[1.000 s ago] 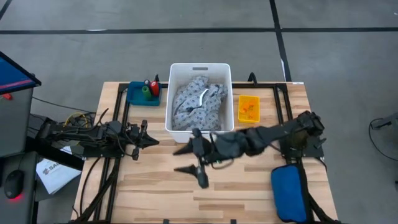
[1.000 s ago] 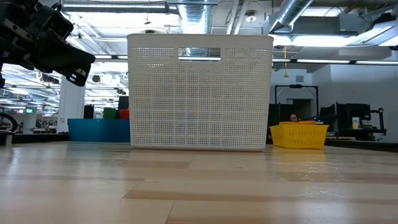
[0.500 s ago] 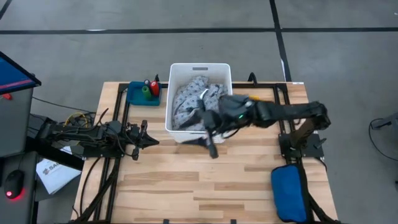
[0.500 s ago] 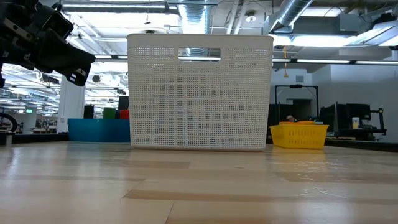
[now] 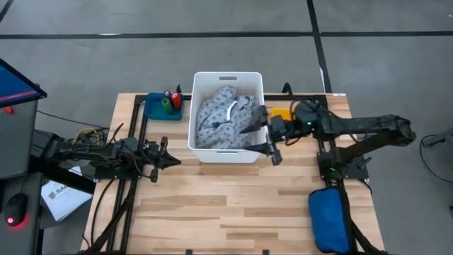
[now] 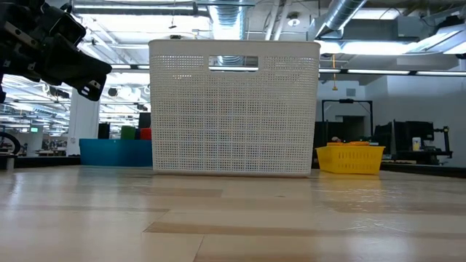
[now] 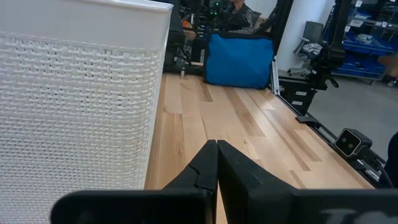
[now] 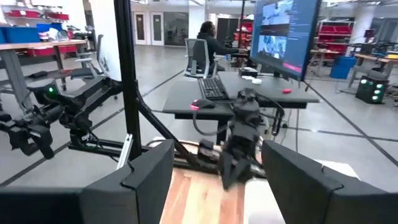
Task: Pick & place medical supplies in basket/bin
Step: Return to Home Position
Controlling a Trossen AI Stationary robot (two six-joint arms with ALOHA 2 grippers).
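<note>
R gripper [image 5: 260,145] back over white bin's right rim, beside yellow basket

Three bins [image 5: 244,74] [image 5: 151,110] [image 6: 349,159], one gown [image 5: 216,120], one blue pouch [image 5: 329,221]

Left arm [image 5: 106,152]: we see it lying low along the left edge of the table [image 5: 212,212], forearm pointing in toward the middle; in the low view we take the dark link at upper left for part of it.
Left gripper [image 5: 173,161]: just inside the left edge, fingers [image 7: 202,171] pressed together, nothing between them.
Right arm [image 5: 368,126]: base at the right edge, elbow out past that edge, forearm reaching across the rear half.
Right gripper [image 5: 260,145]: right of the table's middle, toward the back edge; fingers [image 8: 146,180] spread wide, holding nothing.
</note>
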